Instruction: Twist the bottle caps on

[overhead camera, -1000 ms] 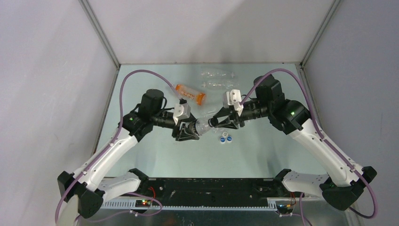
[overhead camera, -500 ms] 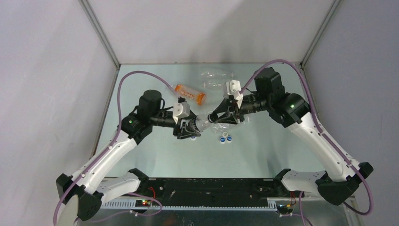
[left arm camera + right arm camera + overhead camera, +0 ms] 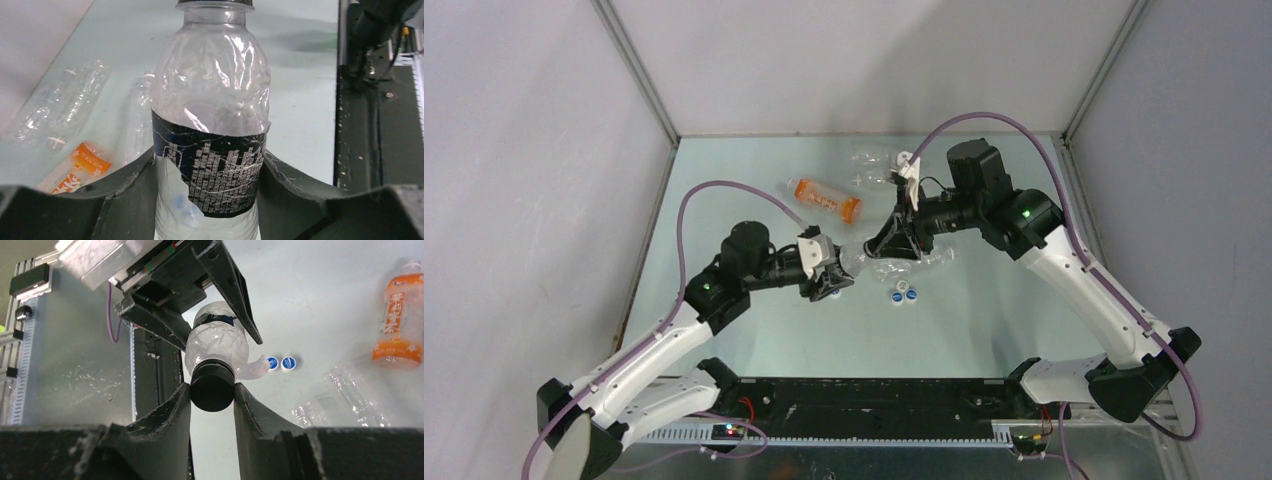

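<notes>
My left gripper [image 3: 836, 278] is shut on a clear bottle [image 3: 210, 125] with a torn black label and holds it above the table. My right gripper [image 3: 212, 390] is shut on the black cap [image 3: 212, 388], which sits on that bottle's neck. In the top view the two grippers meet at the table's middle, the right gripper [image 3: 881, 244] at the bottle [image 3: 856, 261]. Two white caps with blue tops [image 3: 904, 295] lie on the table just in front; they also show in the right wrist view [image 3: 280, 363].
An orange-labelled bottle [image 3: 826, 199] lies at the back centre. Clear empty bottles [image 3: 879, 168] lie behind it near the back wall, and another [image 3: 924, 262] lies under the right arm. The black rail [image 3: 864, 400] runs along the near edge.
Both arms have turned and shifted with the bottle between them. The right wrist has rolled and swung up toward the back. The left arm has drawn lower and nearer.
</notes>
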`<state>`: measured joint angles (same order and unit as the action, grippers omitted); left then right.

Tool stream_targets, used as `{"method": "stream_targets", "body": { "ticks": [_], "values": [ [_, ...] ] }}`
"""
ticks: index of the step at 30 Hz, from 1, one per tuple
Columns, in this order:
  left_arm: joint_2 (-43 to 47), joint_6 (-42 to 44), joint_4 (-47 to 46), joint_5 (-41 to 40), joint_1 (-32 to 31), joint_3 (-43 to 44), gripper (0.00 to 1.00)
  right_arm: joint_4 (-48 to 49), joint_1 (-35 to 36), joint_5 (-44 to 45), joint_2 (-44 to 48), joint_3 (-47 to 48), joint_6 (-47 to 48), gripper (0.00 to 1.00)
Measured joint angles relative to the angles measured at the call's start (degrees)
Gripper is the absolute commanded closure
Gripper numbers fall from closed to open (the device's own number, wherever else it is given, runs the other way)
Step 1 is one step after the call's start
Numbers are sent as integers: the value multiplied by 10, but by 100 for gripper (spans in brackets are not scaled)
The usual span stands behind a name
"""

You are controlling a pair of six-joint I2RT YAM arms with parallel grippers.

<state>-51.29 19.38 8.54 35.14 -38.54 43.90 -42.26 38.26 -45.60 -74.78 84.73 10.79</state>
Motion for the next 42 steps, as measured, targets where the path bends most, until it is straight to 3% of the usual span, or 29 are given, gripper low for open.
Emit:
{"method": "stream_targets", "body": {
  "ticks": [12,21,31,37,42],
  "values": [
    [2,-8,-115,-183,-78,-58,100,9,-1,108,-3,2,-235,95],
    [-21,17,-201,-329,-137,-89,100,-4,11,222,2,3,-392,90],
    [-35,16,-295,-371,-152,-127,100,-5,19,275,6,3,-450,56],
    [-34,7,-347,-371,-163,-145,100,9,18,283,18,-6,-440,30],
    [-27,-17,-366,-354,-145,-164,100,16,14,284,38,-7,-399,22]
  ]
}}
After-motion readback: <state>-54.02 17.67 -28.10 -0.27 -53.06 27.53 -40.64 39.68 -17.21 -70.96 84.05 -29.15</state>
